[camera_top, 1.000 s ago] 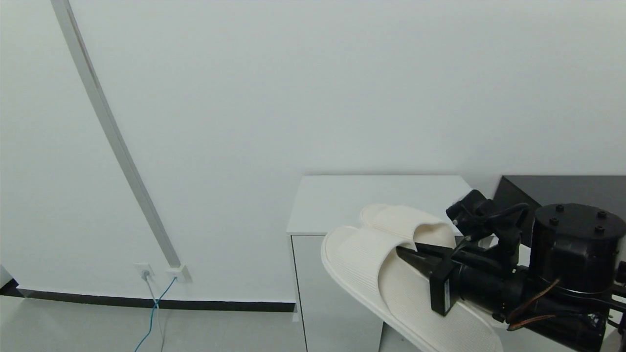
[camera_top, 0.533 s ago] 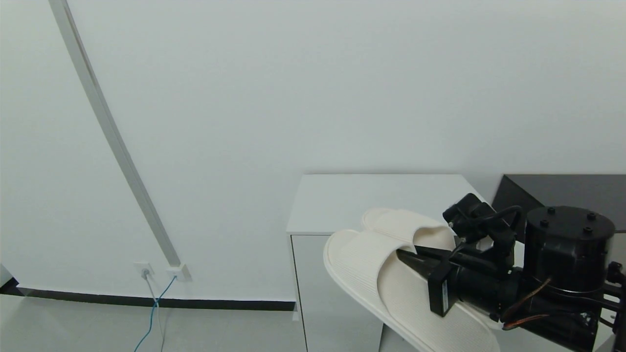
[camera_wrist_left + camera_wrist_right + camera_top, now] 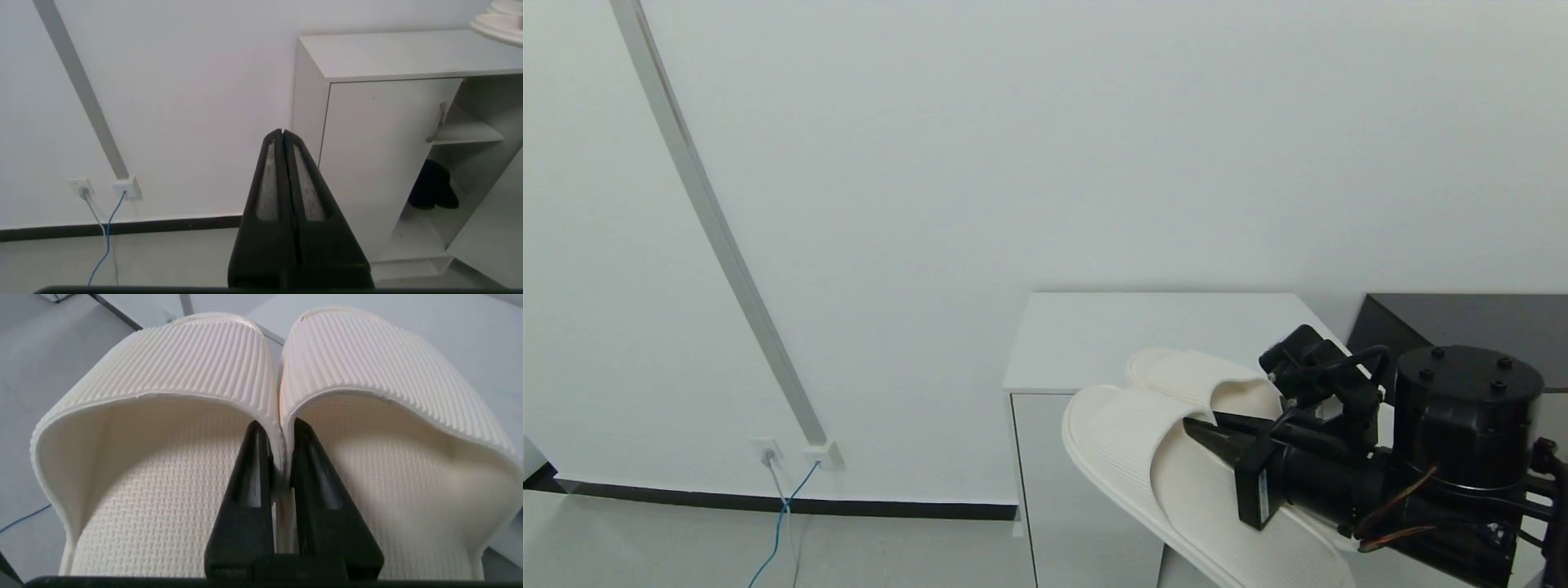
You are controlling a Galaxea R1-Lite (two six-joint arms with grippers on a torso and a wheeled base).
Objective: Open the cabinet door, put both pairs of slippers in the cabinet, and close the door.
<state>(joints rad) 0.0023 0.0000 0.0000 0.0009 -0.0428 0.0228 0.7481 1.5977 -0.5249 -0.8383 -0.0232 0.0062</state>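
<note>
Slippers (image 3: 163,400), one pair, sit pinched by their touching inner walls in my right tool (image 3: 278,426), so both travel as one, held in the air against the cabinet's (image 3: 1143,335) front top edge. My left tool (image 3: 283,139) is closed on nothing.

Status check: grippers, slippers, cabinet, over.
Right gripper shut on pair of slippers, held near cabinet. Left gripper shut, empty. Cabinet open, dark item inside.
</note>
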